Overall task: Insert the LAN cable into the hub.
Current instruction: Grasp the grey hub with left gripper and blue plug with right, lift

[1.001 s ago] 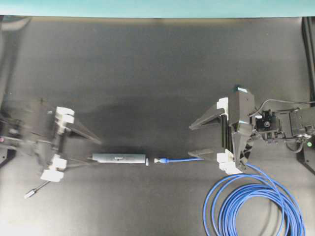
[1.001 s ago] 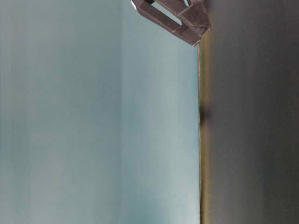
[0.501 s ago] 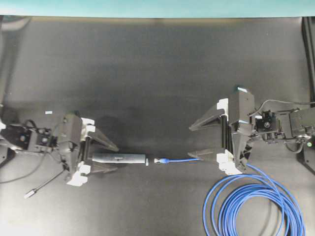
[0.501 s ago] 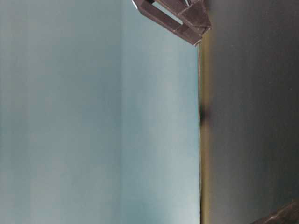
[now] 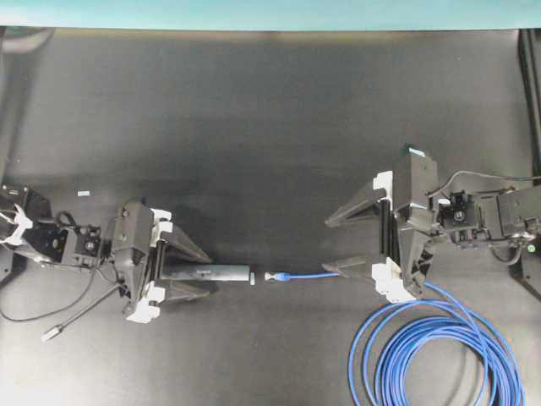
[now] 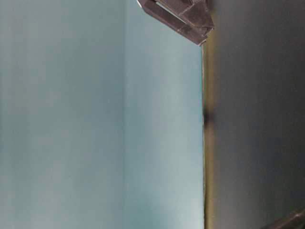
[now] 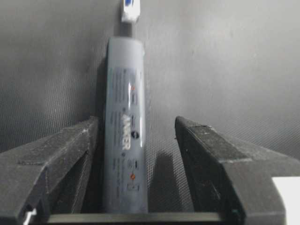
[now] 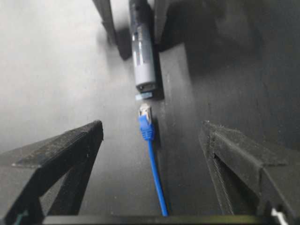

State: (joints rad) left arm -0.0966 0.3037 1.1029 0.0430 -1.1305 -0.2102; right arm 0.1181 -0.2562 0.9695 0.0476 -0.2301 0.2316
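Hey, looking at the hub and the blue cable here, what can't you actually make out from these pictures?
- Hub port: overhead it is too small; in the right wrist view the end is blurred.
- Hub's rear end: hidden under the left gripper overhead, cut off by the bottom edge in the left wrist view.
- LAN cable coil: cut off by the overhead view's bottom edge.
- Table-level view: shows neither hub nor plug.

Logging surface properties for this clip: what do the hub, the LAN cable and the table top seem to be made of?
The hub: smooth dark grey shell with a soft glossy streak and printed markings, so plastic or coated metal; I cannot tell which. The LAN cable: bright blue, smooth flexible jacket, likely rubbery plastic, with a clear plastic-looking plug. The table: matte black, finely textured sheet, possibly rubber or fabric-like mat.
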